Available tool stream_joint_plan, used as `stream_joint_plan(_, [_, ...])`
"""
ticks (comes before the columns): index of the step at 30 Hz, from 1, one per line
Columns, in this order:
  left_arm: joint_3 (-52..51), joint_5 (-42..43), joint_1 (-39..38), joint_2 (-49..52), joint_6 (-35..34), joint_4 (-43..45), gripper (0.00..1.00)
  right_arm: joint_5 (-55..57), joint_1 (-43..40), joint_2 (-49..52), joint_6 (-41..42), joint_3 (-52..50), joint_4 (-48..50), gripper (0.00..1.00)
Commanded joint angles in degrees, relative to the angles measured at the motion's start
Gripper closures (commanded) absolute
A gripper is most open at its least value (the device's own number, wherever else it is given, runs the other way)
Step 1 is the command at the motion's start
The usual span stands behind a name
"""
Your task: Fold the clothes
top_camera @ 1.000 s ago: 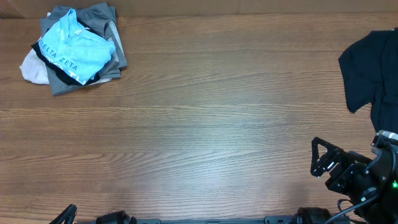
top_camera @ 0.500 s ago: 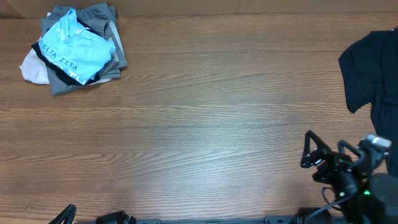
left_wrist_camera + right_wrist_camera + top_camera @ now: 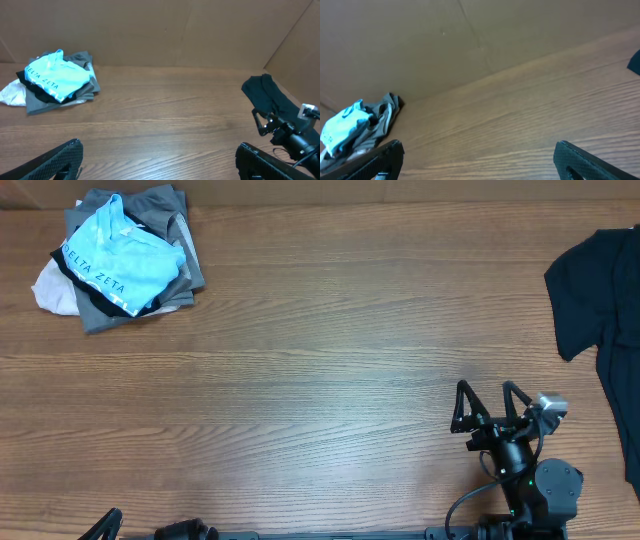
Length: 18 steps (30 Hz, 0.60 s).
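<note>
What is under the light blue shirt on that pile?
A black garment, a grey garment and an off-white garment poke out beneath the light blue shirt. Their middles are covered; anything more under there is hidden.

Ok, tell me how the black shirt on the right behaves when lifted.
The black shirt lies in soft rumpled folds, so it will probably hang limp from a single pinch. It looks thin, likely light. Pushed across the wooden table, it would probably bunch rather than slide.

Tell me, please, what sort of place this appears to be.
Probably a robot test bench: a wood-grain table boxed in by cardboard walls, a robot arm at its near edge, and a pile of T-shirts in a far corner.
</note>
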Motion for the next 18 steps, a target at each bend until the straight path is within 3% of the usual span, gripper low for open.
stream_joint_plan(1, [-0.15,-0.15,-0.50,-0.11,1.09,0.13,0.00,-0.70,0.00,-3.89,-1.33,-3.54,3.32,0.00])
stream_joint_plan(13, [-0.15,-0.17,-0.50,-0.11,1.09,0.11,0.00,2.73,0.00,-4.83,-5.86,-9.97,12.31,0.00])
stream_joint_plan(18, [-0.15,-0.15,-0.50,-0.11,1.09,0.13,0.00,2.82,0.68,-4.83,-12.39,-10.25,13.25,0.00])
